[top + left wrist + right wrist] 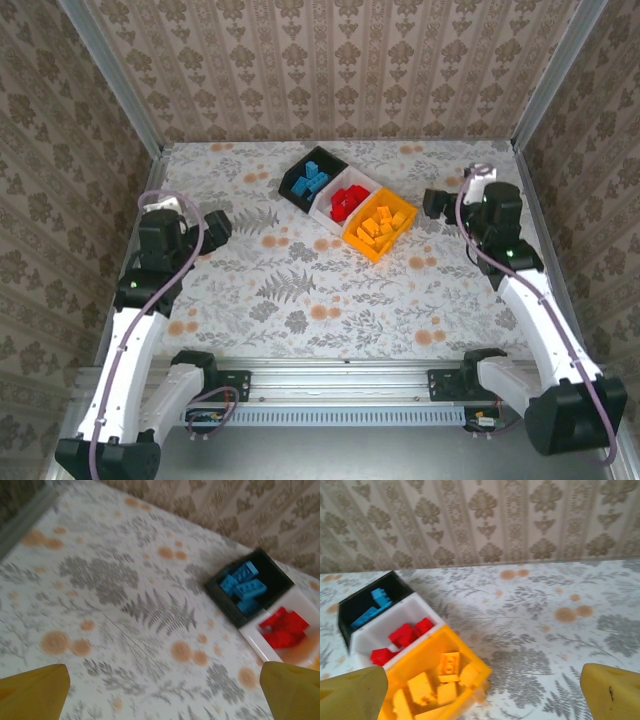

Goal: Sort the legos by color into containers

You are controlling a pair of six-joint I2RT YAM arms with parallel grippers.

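Observation:
Three containers stand in a slanted row at the back middle of the table. The black bin (291,186) holds blue legos (314,179), the white bin (323,213) holds red legos (348,203), and the orange bin (364,246) holds orange legos (383,225). My left gripper (215,228) hovers left of the row, open and empty, its yellow fingertips (35,690) wide apart over bare table. My right gripper (437,203) hangs right of the orange bin (422,647), open and empty, looking down on the orange legos (449,665), red legos (407,634) and blue legos (377,602).
The table wears a flowered cloth (300,290) and is walled by patterned panels on three sides. A metal rail (340,375) with both arm bases runs along the near edge. No loose bricks lie on the cloth that I can see.

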